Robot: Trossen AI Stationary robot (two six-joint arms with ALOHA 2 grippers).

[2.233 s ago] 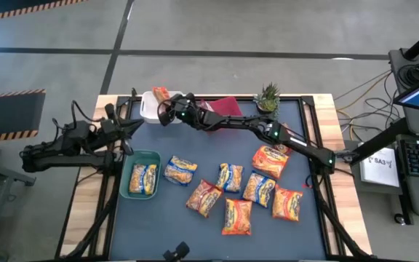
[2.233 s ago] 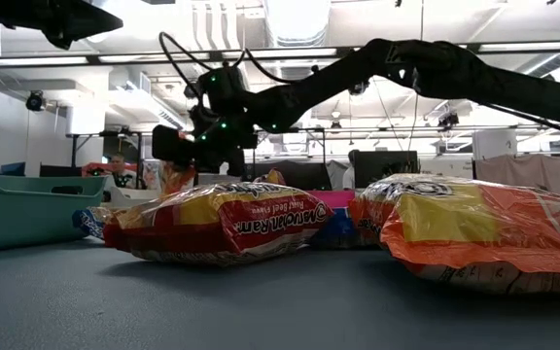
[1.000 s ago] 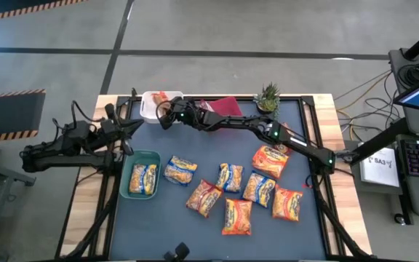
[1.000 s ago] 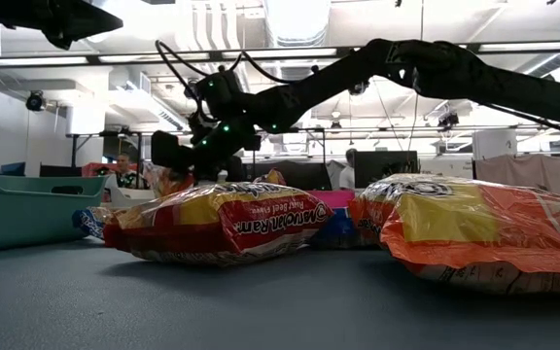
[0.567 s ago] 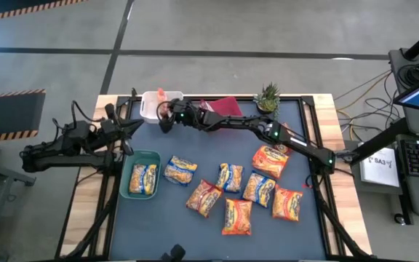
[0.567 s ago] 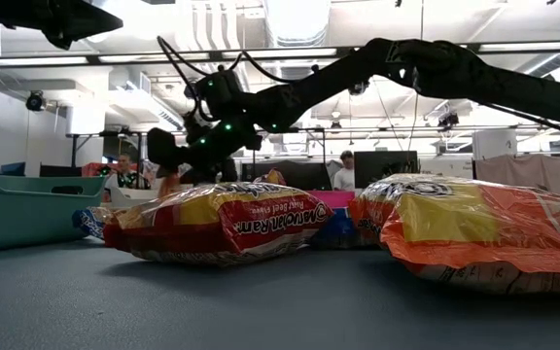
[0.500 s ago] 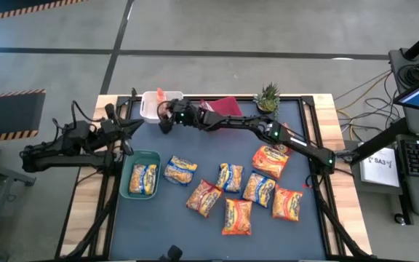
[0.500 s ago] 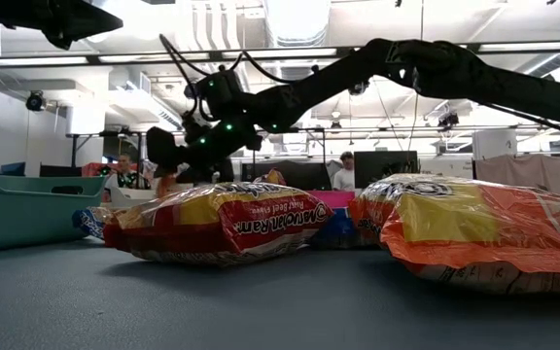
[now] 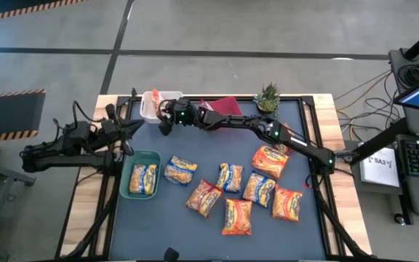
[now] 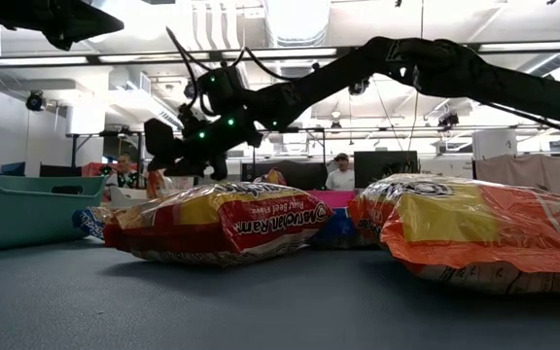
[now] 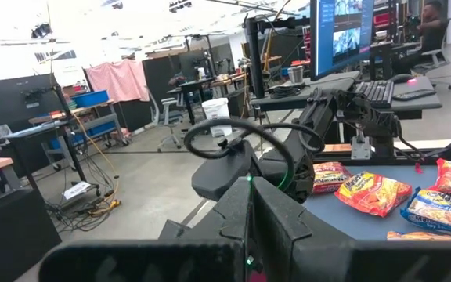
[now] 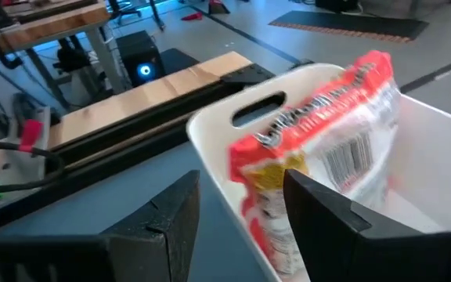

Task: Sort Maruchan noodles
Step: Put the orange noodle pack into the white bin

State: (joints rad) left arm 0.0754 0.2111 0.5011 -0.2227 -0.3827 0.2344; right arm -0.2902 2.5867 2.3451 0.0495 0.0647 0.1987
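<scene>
The crinkly orange ramen packet (image 12: pixel 312 149) has dropped on edge into the white plastic bin (image 12: pixel 437 149); right end effector (image 12: pixel 237 215) spread, empty

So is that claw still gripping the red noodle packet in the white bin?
Apart. In the right wrist view, the packet stands in the white bin, beyond the right gripper's open fingers.
</scene>
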